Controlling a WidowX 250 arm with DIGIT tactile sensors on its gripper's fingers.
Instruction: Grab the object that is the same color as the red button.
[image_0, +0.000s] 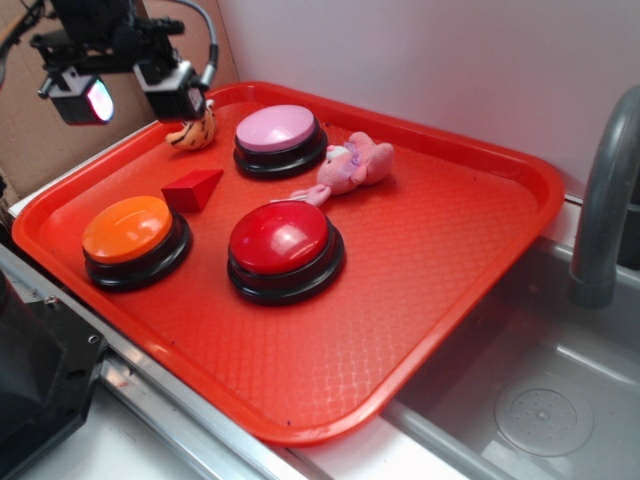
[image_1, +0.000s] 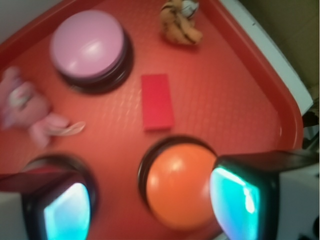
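A small red wedge block (image_0: 193, 188) lies on the red tray (image_0: 430, 260), between the orange and pink buttons; from the wrist it shows as a red rectangle (image_1: 157, 102). The red button (image_0: 283, 242), a glossy dome on a black base, sits mid-tray; in the wrist view only its black rim (image_1: 60, 162) peeks out behind the left finger. My gripper (image_0: 128, 92) hangs open high above the tray's back-left corner, well clear of the block. Its two fingers (image_1: 67, 210) frame the bottom of the wrist view, nothing between them (image_1: 150, 210).
An orange button (image_0: 134, 236) stands at the tray's left front, a pink button (image_0: 279, 138) at the back. A small tiger toy (image_0: 193, 128) and a pink plush toy (image_0: 352, 165) lie nearby. A steel sink and a grey faucet (image_0: 605, 200) are at right.
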